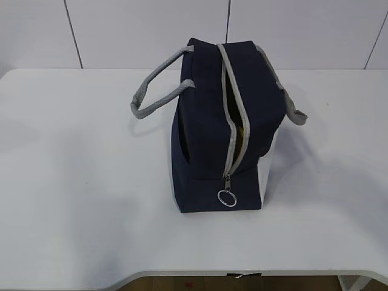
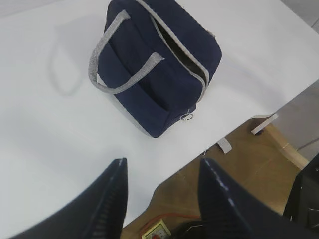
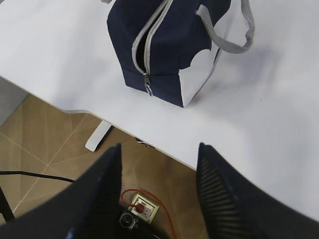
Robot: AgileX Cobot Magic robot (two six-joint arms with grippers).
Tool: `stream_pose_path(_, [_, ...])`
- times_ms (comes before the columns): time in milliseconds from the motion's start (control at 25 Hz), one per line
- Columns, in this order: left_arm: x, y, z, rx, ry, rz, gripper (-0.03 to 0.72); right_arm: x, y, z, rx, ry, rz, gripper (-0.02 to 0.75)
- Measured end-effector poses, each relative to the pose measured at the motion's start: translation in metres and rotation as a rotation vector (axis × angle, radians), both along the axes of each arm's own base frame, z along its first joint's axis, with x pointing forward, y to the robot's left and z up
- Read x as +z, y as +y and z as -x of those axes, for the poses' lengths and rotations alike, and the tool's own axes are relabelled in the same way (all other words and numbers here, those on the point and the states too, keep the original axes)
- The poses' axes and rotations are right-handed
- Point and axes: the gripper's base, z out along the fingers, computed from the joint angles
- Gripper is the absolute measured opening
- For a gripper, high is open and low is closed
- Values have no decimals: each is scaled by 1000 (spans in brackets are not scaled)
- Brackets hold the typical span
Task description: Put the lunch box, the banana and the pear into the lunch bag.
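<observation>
Exterior view: a tall navy-blue fabric lunch bag [image 1: 206, 121] with grey strap handles stands mid-worktop [image 1: 79, 182], its zipper open, something yellow inside. Left wrist view: the left gripper's [image 2: 162, 199] fingers [image 2: 112, 199] are apart and empty, near the worktop edge. Right wrist view: the right gripper's [image 3: 157, 191] fingers [image 3: 219, 194] are likewise apart, holding nothing.

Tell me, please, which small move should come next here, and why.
Probably bring one pincer down to the metal ring pull and draw the grey zipper closed. No food or box lies on the white table, something yellow shows through the open slit of the tall navy-blue fabric lunch bag, and both the left pincer and right pincer stand open, empty, off the bag.
</observation>
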Motion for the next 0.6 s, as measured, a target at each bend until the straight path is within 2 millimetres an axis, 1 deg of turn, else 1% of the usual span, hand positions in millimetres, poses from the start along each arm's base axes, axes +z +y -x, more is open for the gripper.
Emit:
stream_pose_path(120, [6,9,16,3,-38,27,352,-6,-1,8,10,-1,-18,396])
stream_pose_path(240, [0,18,31,4,-49,35,352,-12,2,11,30,24,-45,396])
stream_pose_path(320, [-15,21,35,4,-21,19,352,-19,5,11,52,53,-60,396])
stream_pose_path(400, [-33,22,39,0,21,1,352,-31,8,8,84,85,-47,396])
stream_pose_path(480, [-51,20,38,-7,62,0,352,-43,11,6,141,108,-27,396])
stream_pose_path(520, [-57,18,38,-9,69,13,352,-49,13,6,173,119,-19,396])
stream_pose_path(600, [-68,14,33,-6,77,42,352,-60,17,2,246,88,-11,396])
